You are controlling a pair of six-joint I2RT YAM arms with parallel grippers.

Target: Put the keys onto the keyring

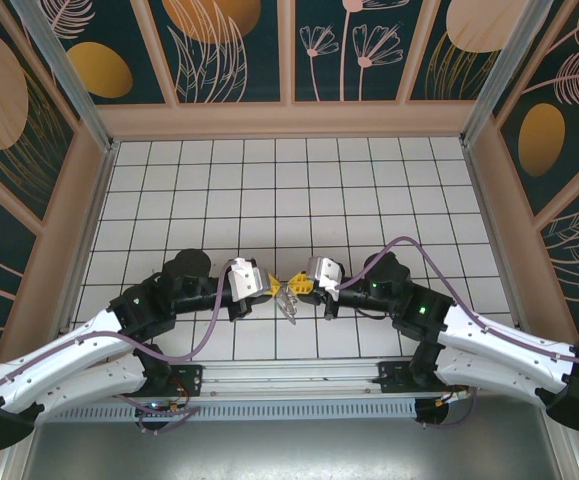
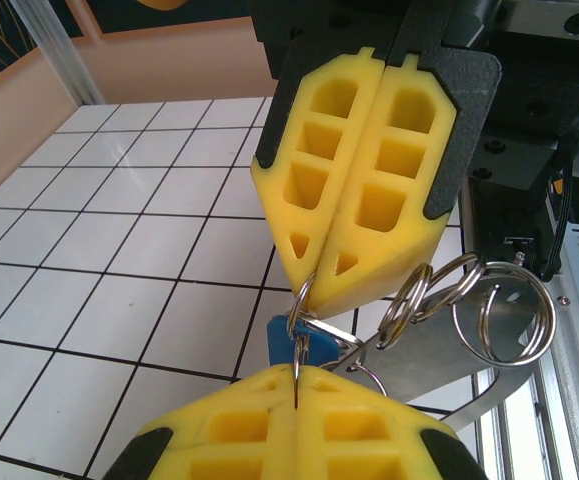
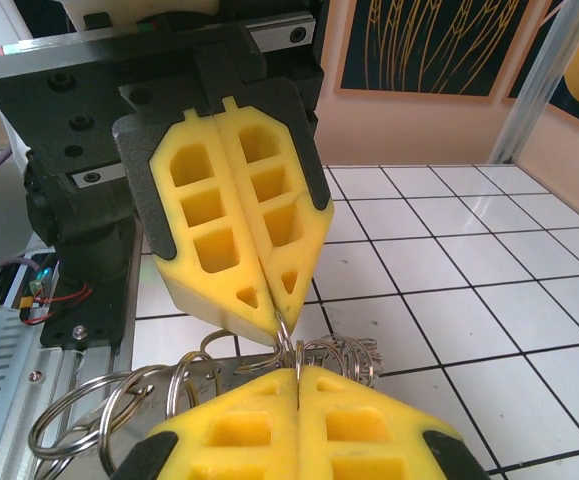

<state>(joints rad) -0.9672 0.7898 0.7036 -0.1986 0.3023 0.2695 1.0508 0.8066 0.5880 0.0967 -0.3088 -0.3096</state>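
The left fingers (image 2: 229, 435) and the right fingers (image 2: 389, 190) are each pressed together, and the two pairs meet tip to tip. Each pair nips a thin wire loop of the keyring (image 2: 494, 310). We see the keyring as a bunch of silver split rings with a flat metal tab, hanging between the tips above the bench (image 1: 369, 190), close to its near edge. The key (image 2: 285, 340) sits right at the pinch, its blue head tucked between the two pairs of tips; we cannot tell whether it is threaded on. The bench is white tile with dark grid lines.
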